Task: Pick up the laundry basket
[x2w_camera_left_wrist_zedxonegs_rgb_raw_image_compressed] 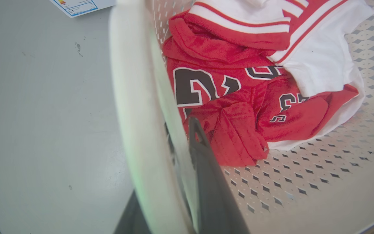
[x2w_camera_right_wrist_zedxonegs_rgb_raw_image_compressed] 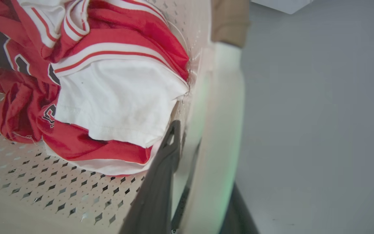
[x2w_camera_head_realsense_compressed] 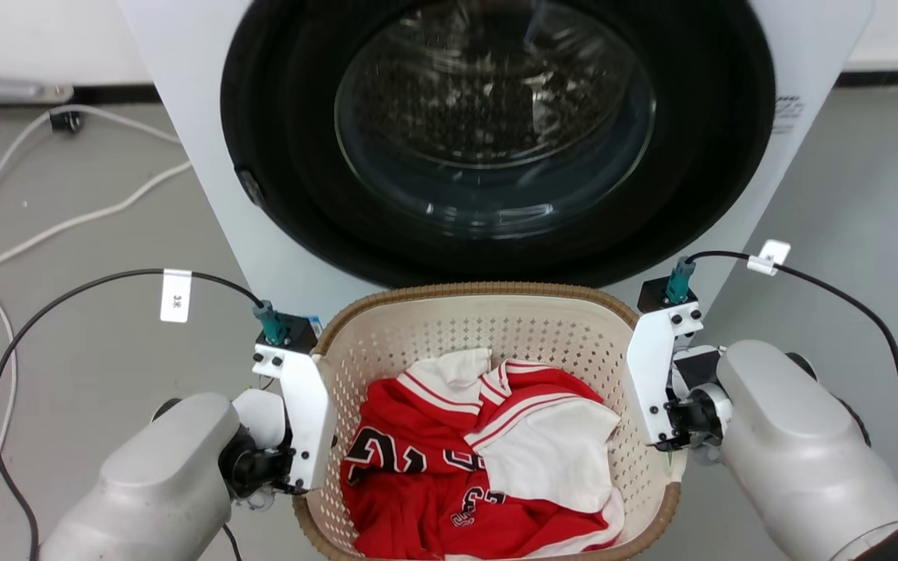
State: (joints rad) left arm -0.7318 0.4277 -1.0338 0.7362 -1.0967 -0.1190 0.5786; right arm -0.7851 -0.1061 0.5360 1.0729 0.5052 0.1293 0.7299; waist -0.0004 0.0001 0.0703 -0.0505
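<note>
Head view: red-and-white jerseys in the laundry basket, left tool and right tool tight on its sides.

Laundry basket: cream plastic with perforated walls and a smooth satin finish. Rim: brown, woven-look texture.
Garments: red and white cloth, soft, matt, creased.
Washer: white casing, smooth and glossy. Door: clear reflective glass in a glossy black ring.
Floor: grey, smooth, faintly scuffed.
</note>
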